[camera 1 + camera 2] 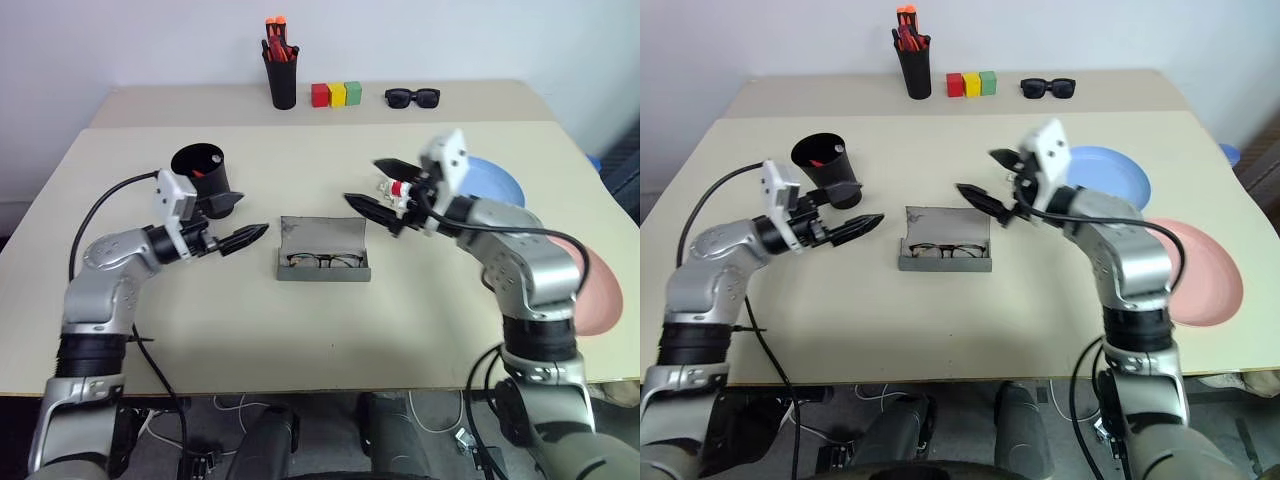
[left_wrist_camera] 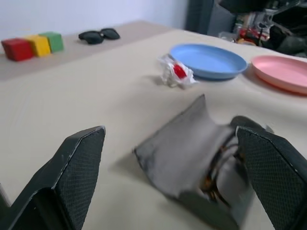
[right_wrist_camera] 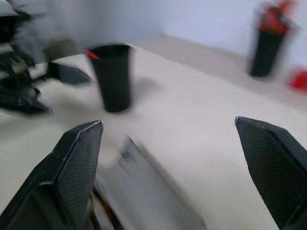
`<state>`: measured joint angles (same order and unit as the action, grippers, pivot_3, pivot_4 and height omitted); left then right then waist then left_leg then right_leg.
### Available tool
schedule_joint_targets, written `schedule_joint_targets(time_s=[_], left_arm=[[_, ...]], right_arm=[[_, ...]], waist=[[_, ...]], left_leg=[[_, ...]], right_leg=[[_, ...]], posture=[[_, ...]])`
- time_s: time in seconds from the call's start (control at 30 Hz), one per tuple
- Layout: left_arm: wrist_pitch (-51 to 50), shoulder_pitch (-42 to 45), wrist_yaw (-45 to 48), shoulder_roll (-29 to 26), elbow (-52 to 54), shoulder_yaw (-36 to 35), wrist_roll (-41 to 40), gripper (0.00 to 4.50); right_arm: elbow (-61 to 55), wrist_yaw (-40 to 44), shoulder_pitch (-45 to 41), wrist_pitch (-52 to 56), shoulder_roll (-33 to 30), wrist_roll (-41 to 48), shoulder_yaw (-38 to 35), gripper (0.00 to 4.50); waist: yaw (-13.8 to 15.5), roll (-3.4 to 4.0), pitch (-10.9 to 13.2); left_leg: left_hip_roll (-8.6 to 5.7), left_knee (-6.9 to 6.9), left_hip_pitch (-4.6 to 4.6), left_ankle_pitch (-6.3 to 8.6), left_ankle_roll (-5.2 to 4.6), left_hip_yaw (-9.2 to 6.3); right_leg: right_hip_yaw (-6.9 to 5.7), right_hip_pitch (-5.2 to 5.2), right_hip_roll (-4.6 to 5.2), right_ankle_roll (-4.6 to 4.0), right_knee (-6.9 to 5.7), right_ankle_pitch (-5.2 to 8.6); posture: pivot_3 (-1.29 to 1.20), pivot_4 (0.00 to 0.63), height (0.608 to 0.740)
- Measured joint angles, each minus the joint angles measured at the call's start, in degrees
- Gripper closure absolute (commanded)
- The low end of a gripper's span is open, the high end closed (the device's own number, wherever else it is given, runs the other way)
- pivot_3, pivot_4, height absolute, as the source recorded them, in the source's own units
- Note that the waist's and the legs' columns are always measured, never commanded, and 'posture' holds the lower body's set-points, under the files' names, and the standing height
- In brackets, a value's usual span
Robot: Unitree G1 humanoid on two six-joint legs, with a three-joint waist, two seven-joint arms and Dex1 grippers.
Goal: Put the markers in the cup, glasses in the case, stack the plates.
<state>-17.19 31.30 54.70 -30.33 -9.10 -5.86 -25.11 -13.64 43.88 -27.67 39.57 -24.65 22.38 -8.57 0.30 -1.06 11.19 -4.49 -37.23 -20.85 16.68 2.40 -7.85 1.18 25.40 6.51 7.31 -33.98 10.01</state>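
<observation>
Centre table: grey case (image 1: pixel 323 249) open, long axis left-right, lid raised on far side, glasses (image 1: pixel 324 261) lengthwise inside. Flanking, above table: left gripper (image 1: pixel 241 222) and right gripper (image 1: pixel 382 186), jaws apart, empty. Farther left: cup (image 1: pixel 205 178), upright, red-tipped marker (image 1: pixel 199 172) inside. Right: 2 plates (image 1: pixel 1110 172), unstacked.

The open case (image 1: pixel 946 243) with the glasses (image 1: pixel 945 250) inside lies on the worktop (image 1: pixel 940 320) between the left gripper (image 1: pixel 859 210) and right gripper (image 1: pixel 987 182), both spread and empty. The cup (image 1: pixel 823 166) stands just behind the left gripper.
</observation>
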Motion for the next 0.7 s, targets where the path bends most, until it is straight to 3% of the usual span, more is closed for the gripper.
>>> schedule_joint_targets(time_s=[0.2,0.3,0.47,0.7], left_arm=[[7.39,13.78,-6.92,7.54,-18.36,4.84,8.73,4.47],[10.70,21.13,-10.19,10.93,-29.31,7.13,13.53,4.47],[10.29,25.94,-8.30,14.10,-39.55,9.67,16.64,4.47],[4.24,33.05,0.93,14.14,-49.97,13.04,20.17,4.47]], right_arm=[[-8.96,0.88,9.12,-1.04,-4.35,3.64,-2.04,0.00],[-10.72,0.33,10.84,-1.18,-5.31,5.03,-2.50,0.00],[-12.26,-0.83,12.05,-1.02,-5.69,7.16,-2.48,0.00],[-13.28,-3.52,12.69,-1.21,-5.68,8.19,-2.33,0.00]], waist=[[-1.03,0.01,0.01],[-1.07,0.01,0.01],[-1.20,0.01,0.01],[-1.02,-0.01,0.02]], left_leg=[[0.03,-0.05,0.07,-0.03,0.03,0.09],[0.03,-0.05,0.12,-0.02,0.02,0.14],[0.02,-0.04,0.12,-0.01,0.00,0.14],[0.00,-0.10,0.06,-0.01,-0.01,0.12]], right_leg=[[0.02,-0.05,-0.03,0.01,-0.01,-0.01],[0.06,-0.10,-0.03,0.03,0.01,0.00],[0.06,-0.09,-0.02,0.03,0.00,0.00],[0.04,-0.09,-0.02,0.09,0.00,-0.02]], posture=[[0.00,0.150,0.740],[0.00,0.150,0.740],[0.00,0.150,0.740],[0.00,0.150,0.740]])
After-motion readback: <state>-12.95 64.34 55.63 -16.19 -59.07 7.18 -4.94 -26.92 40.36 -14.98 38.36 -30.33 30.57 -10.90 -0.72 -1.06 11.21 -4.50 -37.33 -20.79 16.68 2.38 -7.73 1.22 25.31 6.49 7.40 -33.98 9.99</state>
